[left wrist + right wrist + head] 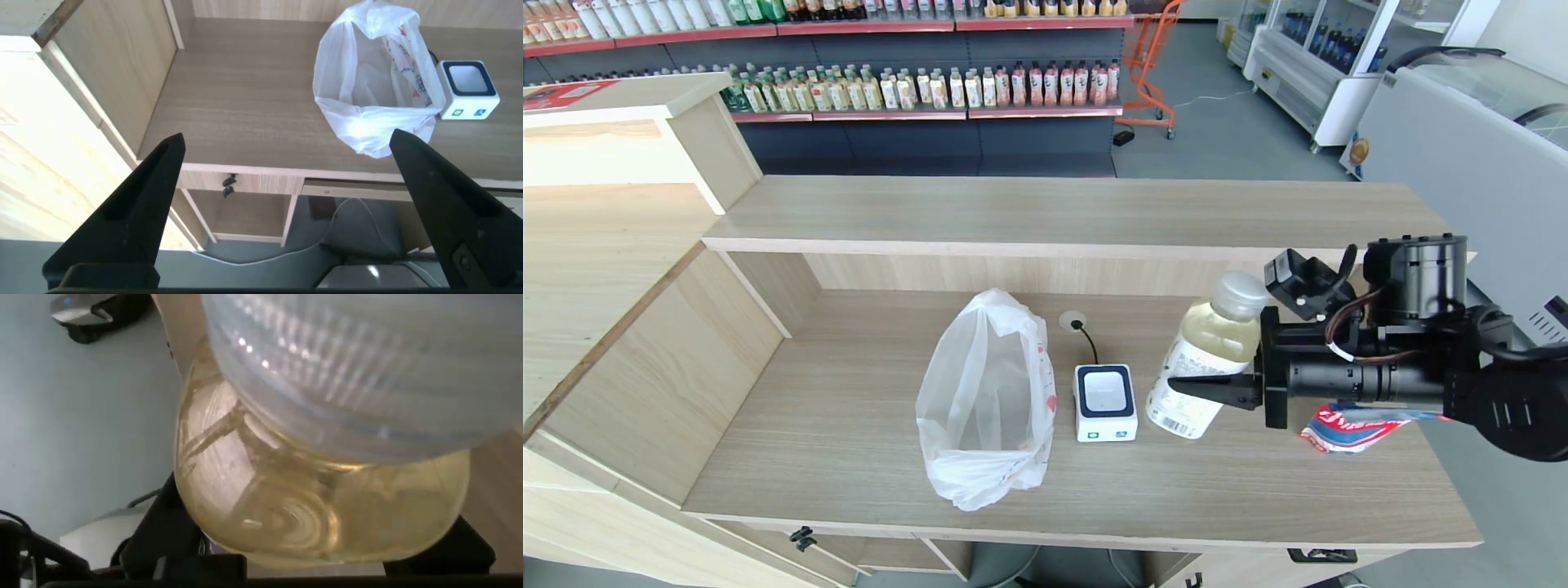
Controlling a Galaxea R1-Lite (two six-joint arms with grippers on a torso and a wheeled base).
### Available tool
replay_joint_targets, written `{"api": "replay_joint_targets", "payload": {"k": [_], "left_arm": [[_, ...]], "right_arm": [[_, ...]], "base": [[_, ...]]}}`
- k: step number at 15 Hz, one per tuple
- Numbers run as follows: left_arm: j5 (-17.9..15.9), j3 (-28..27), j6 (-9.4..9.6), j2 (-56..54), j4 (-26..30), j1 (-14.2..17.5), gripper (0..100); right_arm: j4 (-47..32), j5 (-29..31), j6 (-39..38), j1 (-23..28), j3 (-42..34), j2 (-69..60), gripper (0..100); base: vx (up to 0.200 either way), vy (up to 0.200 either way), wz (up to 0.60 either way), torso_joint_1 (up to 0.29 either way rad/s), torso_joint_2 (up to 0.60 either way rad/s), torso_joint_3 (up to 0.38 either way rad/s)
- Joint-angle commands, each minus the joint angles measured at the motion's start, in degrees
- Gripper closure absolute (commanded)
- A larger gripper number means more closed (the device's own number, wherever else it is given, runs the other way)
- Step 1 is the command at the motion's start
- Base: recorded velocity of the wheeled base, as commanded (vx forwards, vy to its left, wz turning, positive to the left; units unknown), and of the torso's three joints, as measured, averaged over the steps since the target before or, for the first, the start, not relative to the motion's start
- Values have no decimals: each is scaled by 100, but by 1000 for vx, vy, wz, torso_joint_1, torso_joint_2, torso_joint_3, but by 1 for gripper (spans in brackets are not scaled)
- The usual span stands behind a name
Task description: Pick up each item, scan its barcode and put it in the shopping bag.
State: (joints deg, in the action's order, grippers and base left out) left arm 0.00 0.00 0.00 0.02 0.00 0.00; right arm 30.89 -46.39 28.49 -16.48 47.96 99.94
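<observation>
My right gripper [1217, 384] is shut on a clear bottle [1205, 359] of pale yellow drink with a white label and a grey cap. It holds the bottle tilted above the counter, just right of the white barcode scanner [1104, 402], with the barcode at the bottle's lower end. The bottle [327, 482] sits close up between the fingers in the right wrist view. A translucent white shopping bag [988, 400] stands open left of the scanner. My left gripper [290, 220] hangs open off the counter's front edge, short of the bag [376, 82] and the scanner [467, 90].
A red, white and blue snack packet [1343, 429] lies on the counter [849, 425] under my right arm. A raised ledge [1078, 214] runs along the back and a side wall stands at the left. Bare counter lies left of the bag.
</observation>
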Motion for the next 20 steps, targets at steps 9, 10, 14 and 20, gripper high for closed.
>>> {"api": "replay_joint_targets", "payload": {"k": [9, 10, 14, 20], "left_arm": [[0, 0, -9, -2, 0, 0, 0], [0, 0, -9, -2, 0, 0, 0], [0, 0, 0, -2, 0, 0, 0], [0, 0, -9, -2, 0, 0, 0]], "right_arm": [[3107, -688, 2011, 383, 1286, 3111, 100], [3265, -925, 2064, 444, 1260, 3234, 100], [3591, -1672, 2653, 550, 1321, 3823, 100], [3626, -1927, 2899, 567, 1945, 4350, 100]], "base": [[0, 0, 0, 0, 0, 0], [0, 0, 0, 0, 0, 0], [0, 0, 0, 0, 0, 0], [0, 0, 0, 0, 0, 0]]}}
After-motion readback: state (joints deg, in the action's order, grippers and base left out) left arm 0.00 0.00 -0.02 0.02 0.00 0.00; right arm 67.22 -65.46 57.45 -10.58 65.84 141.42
